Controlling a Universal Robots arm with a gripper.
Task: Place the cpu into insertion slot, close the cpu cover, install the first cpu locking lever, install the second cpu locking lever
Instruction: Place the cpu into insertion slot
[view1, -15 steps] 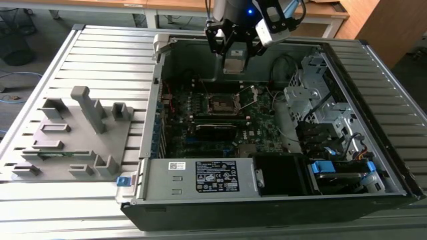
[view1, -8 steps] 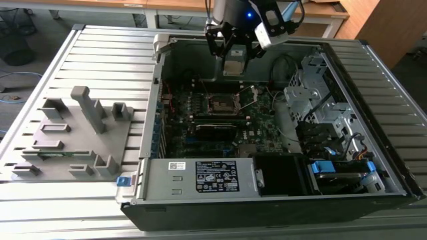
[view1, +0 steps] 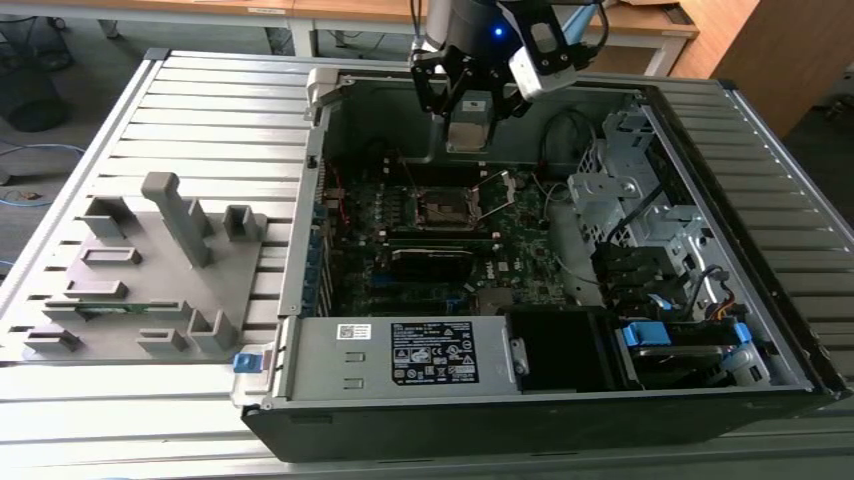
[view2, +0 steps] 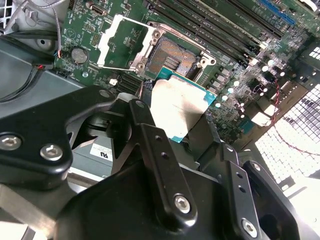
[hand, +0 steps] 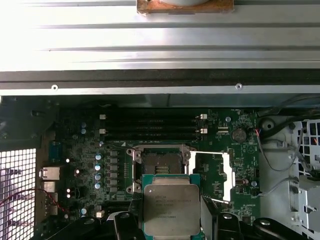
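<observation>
Insertion slot (hand: 161, 164) unobstructed, cpu cover (hand: 226, 175) swung aside

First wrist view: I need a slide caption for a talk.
The cpu, gripped in the jaws, hangs near the empty insertion slot, its cpu cover flipped open.

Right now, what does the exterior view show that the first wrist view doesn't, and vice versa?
Exterior view: the whole open computer case, the grey fixture plate beside it, and the gripper from outside. First wrist view: the memory slots and coin battery. Both: the cpu held in the gripper, not yet in the empty insertion slot, with the cpu cover swung open.
</observation>
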